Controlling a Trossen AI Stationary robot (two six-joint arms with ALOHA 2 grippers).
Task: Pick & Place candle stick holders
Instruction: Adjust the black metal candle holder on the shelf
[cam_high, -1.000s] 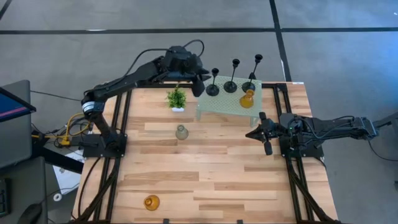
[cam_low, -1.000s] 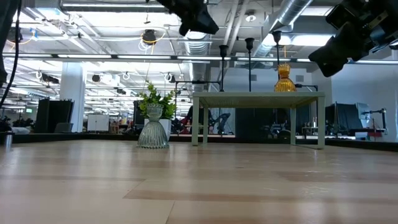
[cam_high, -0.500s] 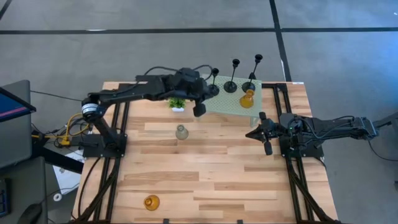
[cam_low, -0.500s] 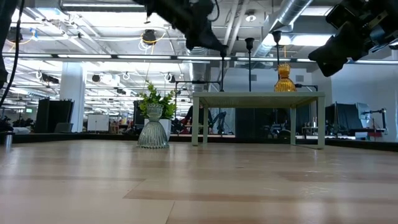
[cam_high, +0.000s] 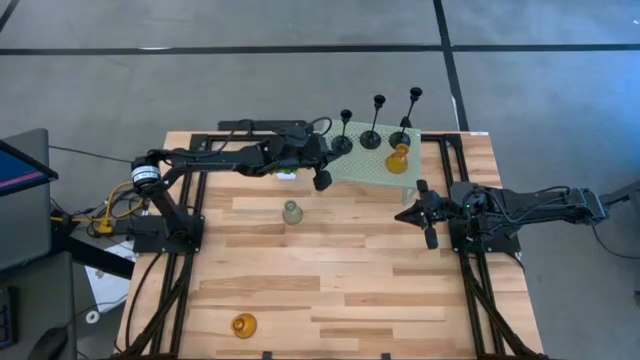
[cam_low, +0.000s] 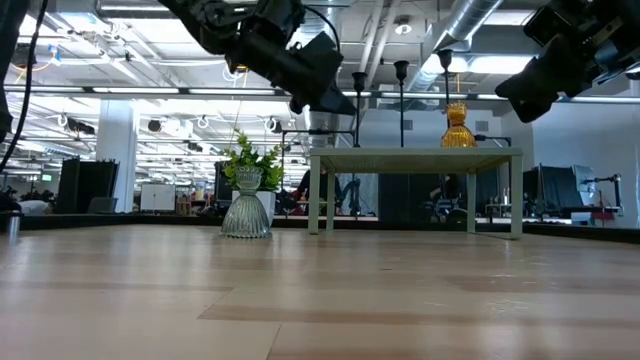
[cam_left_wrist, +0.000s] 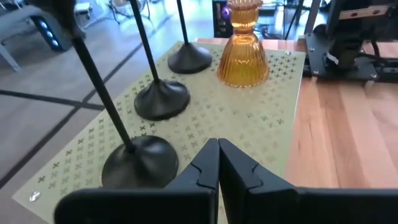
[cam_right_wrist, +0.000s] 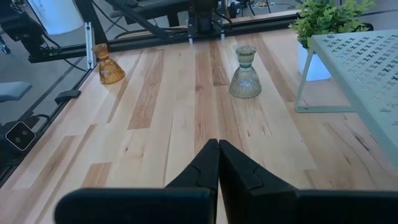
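On the bench, one amber holder sits near the front left edge and the clear-grey holder stands mid-bench. The left end effector, fingers together and empty, hangs at the mesh stand's left edge. Three black holders and another amber holder stand on it. The right end effector, fingers together, waits at the right.

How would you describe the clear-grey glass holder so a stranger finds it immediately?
Start at the pale green mesh stand at the table's far edge. Nearer than its left corner, alone on bare wood, stands the clear-grey glass holder. Unlike the amber ones, it is colourless, squat and ribbed.
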